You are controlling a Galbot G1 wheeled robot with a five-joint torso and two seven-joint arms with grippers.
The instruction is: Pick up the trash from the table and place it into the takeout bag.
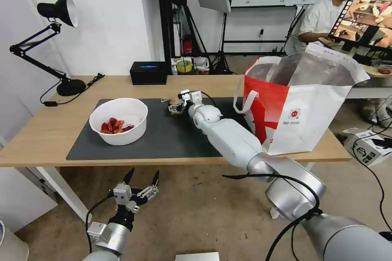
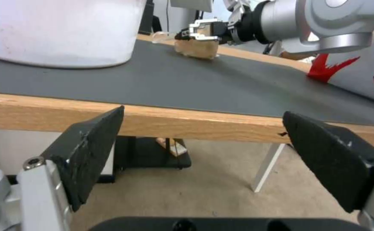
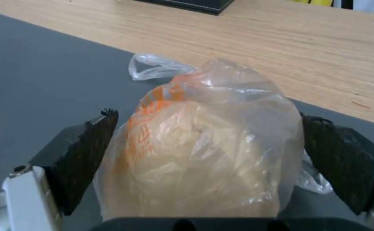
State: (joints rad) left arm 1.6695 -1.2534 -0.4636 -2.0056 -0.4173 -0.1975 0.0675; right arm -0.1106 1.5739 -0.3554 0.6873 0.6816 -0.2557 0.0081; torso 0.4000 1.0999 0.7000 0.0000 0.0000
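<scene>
- The right hand (image 1: 176,105) reaches across the dark grey mat (image 1: 163,138) toward its far edge, its two black pads on either side of the beige plastic-wrapped ball (image 3: 199,154).
- In the right wrist view the left-side pad (image 3: 90,157) lies against the wrap, while the other pad (image 3: 345,160) stands just beside it; whether the hand is pressed firmly on the ball I cannot tell.
- The ball sits on the mat near its far edge, and a loose twist of clear plastic (image 3: 152,67) trails from it toward the bare wood.
- At about 8 o'clock from the right hand, on the mat, stands the white round bowl (image 1: 118,120) with red shells (image 1: 115,126) in its bottom.
- At about 3 o'clock from the right hand, the takeout bag (image 1: 300,104) stands upright on the right end of the table (image 1: 45,138), its mouth open and its silver lining showing.
- A black box with a blue top (image 1: 148,72) sits at the table's far edge, around 11 o'clock from the right hand, and a black desk lamp (image 1: 53,45) stands at the far left end.
- The left hand (image 1: 141,179) hangs below the table's near edge, off the table, with its fingers (image 2: 88,154) spread wide and holding nothing.
</scene>
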